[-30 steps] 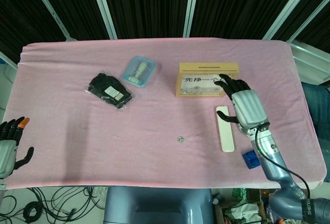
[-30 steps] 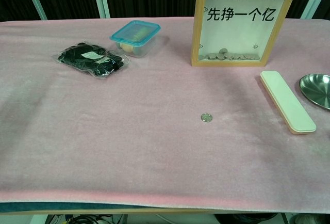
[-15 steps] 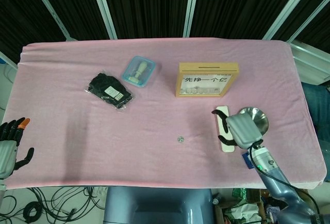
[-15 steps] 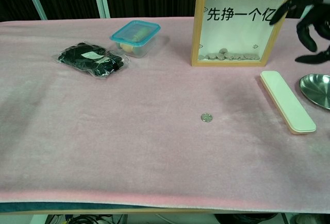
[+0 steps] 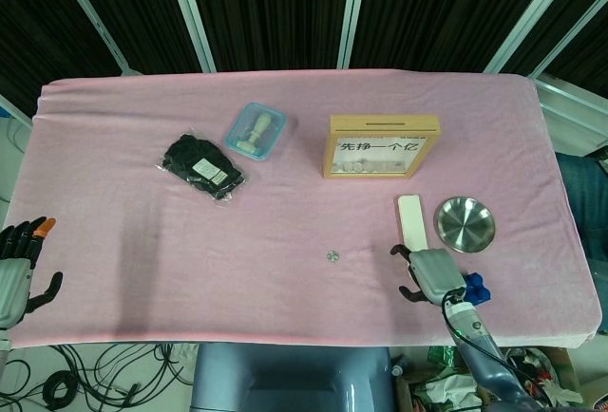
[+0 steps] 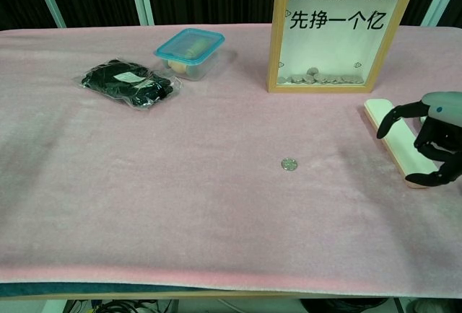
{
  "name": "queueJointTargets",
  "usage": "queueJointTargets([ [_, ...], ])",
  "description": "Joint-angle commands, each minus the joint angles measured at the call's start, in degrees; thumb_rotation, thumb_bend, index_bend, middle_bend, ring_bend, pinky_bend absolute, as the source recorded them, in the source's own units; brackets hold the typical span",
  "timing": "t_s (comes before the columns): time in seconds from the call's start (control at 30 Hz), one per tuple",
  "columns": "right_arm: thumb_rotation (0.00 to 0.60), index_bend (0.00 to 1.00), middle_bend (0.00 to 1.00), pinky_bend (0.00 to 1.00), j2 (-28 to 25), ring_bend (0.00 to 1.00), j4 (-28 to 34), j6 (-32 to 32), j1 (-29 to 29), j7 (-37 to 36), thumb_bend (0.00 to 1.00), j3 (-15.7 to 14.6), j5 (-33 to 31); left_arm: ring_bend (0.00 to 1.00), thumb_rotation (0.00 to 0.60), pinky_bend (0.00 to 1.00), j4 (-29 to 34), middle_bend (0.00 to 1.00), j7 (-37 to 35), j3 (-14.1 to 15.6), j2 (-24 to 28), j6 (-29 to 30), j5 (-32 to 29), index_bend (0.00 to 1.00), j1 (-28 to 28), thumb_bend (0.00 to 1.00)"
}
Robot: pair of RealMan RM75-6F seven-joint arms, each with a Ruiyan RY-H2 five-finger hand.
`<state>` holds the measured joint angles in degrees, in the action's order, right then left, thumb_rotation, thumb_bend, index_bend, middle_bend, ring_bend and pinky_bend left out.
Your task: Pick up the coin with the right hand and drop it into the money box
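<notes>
A small silver coin lies flat on the pink cloth, near the middle front of the table. The money box, a wooden frame with a clear front and coins at its bottom, stands upright behind it. My right hand hovers low over the near end of a white bar, to the right of the coin, fingers apart and curved downward, holding nothing. My left hand sits off the table's left front corner, fingers spread, empty.
A long white bar lies right of the coin. A steel dish sits beyond it. A blue block is by the right hand. A black bag and a teal-lidded tub rest at the back left.
My right hand has dropped from beside the money box toward the front of the table, coming down over the white bar's near end and uncovering the steel dish. The coin has not moved.
</notes>
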<state>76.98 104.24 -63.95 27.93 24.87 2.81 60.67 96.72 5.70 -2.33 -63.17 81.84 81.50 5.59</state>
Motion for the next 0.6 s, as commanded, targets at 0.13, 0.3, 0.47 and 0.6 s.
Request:
queueJointTargets([
  [0.13,0.6,0.3,0.89,1.0,4.68,0.96,-4.26,0.56,1.03,1.27,0.19,1.47,-3.01,0.03,0.6,0.0,-0.01,0.05,0.34,0.18,0.04,-0.52,-0.11,0.1,0.16,0.4],
  [0.3,0.6,0.31,0.9,1.0,7.74,0.97,-7.0,0.48,1.95,2.0,0.24,2.44,-3.37,0.03,0.6,0.0,0.08,0.05,0.36,0.11,0.08,-0.64,-0.39,0.1,0.19,0.4],
  [0.47,0.6,0.34,0.9,1.0,10.17,0.97,-8.91,1.1,2.89,2.12,0.29,3.17,-3.6,0.03,0.6,0.0,0.14,0.05,0.52,0.2,0.17,-1.01,-0.58,0.1,0.28,0.4],
  [0.6,0.6,0.34,0.9,1.0,12.08,0.98,-10.12,1.6,3.67,2.35,0.3,3.75,-3.98,0.03,0.6,0.0,0.16,0.05,0.63,0.21,0.21,-1.16,-0.77,0.1,0.3,0.4],
])
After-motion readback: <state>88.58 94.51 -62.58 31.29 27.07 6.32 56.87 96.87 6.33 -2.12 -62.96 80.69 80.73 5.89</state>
